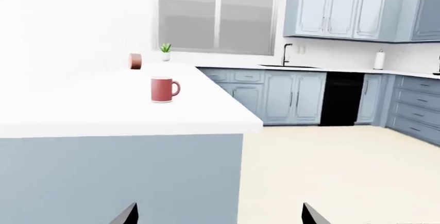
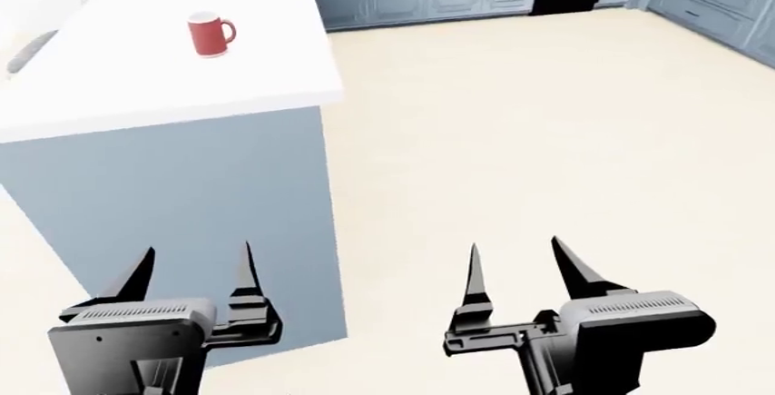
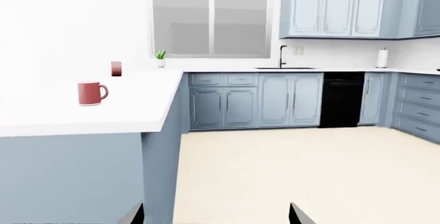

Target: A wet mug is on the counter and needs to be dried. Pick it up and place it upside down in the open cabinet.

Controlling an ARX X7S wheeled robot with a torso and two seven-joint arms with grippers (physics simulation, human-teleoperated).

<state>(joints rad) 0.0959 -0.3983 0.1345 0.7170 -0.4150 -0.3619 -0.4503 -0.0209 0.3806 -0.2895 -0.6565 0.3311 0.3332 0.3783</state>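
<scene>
Writing: no brand, label or lettering is showing on any item here.
Mug: the red mug [image 2: 210, 34] is standing upright on the counter [image 2: 145, 77], its handle pointing toward the open floor side, well back from the near edge.
Counter: the white top is sitting on a blue-grey base, ending in a square corner near the mug's side.
Left gripper: the left gripper [image 2: 194, 272] is hanging low in front of the counter base, its fingers spread apart and holding nothing, well apart from the mug.
Right gripper: the right gripper [image 2: 524, 268] is hovering over the bare floor, fingers also spread and holding nothing.
Room: a cream floor [image 2: 545, 123] is running to blue-grey panelled cabinets [image 3: 275, 100] along the far wall, with a black appliance [image 3: 341, 99] set among them.
Far wall: a grey window [image 3: 209, 24], a small potted plant [image 3: 160, 57], a black tap [image 3: 283, 56] and a paper towel roll [image 3: 382, 58] are showing.
Further back on the counter: a small reddish-brown cylinder [image 1: 135, 61] is standing beyond the mug.
</scene>
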